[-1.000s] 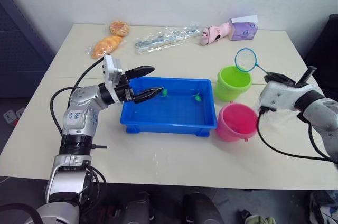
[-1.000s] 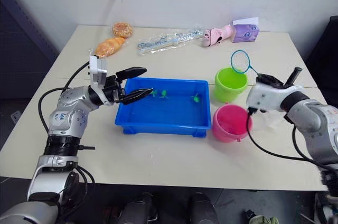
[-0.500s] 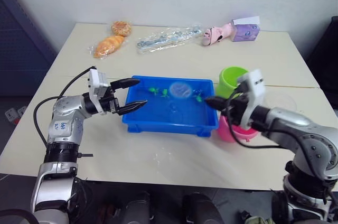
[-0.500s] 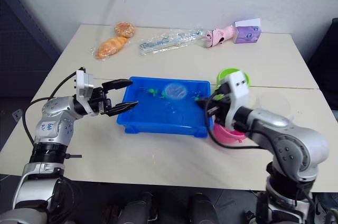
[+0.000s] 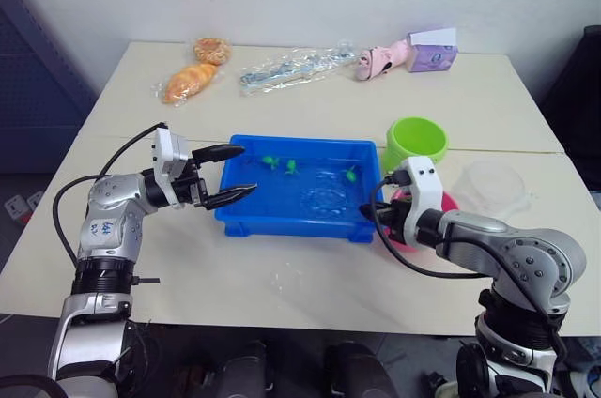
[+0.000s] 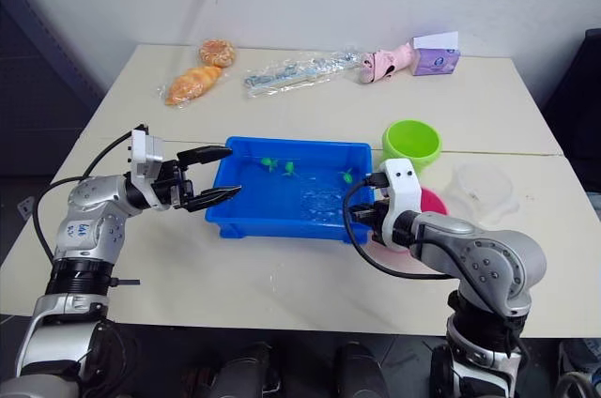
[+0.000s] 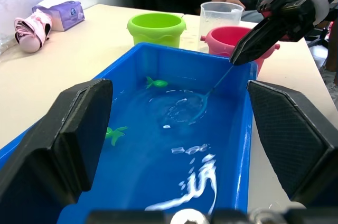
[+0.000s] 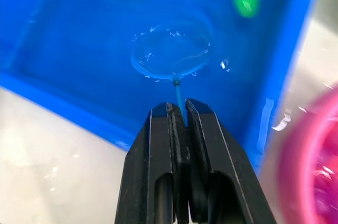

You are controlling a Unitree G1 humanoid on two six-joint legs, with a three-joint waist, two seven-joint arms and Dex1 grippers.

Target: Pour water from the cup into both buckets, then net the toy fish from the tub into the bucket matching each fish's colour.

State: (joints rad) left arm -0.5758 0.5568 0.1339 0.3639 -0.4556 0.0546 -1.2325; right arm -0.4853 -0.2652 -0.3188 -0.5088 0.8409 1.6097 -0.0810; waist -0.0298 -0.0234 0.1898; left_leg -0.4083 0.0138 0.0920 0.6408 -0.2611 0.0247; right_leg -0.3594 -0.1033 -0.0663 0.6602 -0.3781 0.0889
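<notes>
The right gripper is clamped on the thin handle of the net, whose blue hoop lies dipped in the water of the blue tub. Three small green toy fish float near the tub's far wall; they look clear of the hoop, though ripples blur this. The left gripper hangs wide apart at the tub's left end. Beside the tub stand the green bucket, the pink bucket and the clear cup, all on a pale beige table against a plain wall.
</notes>
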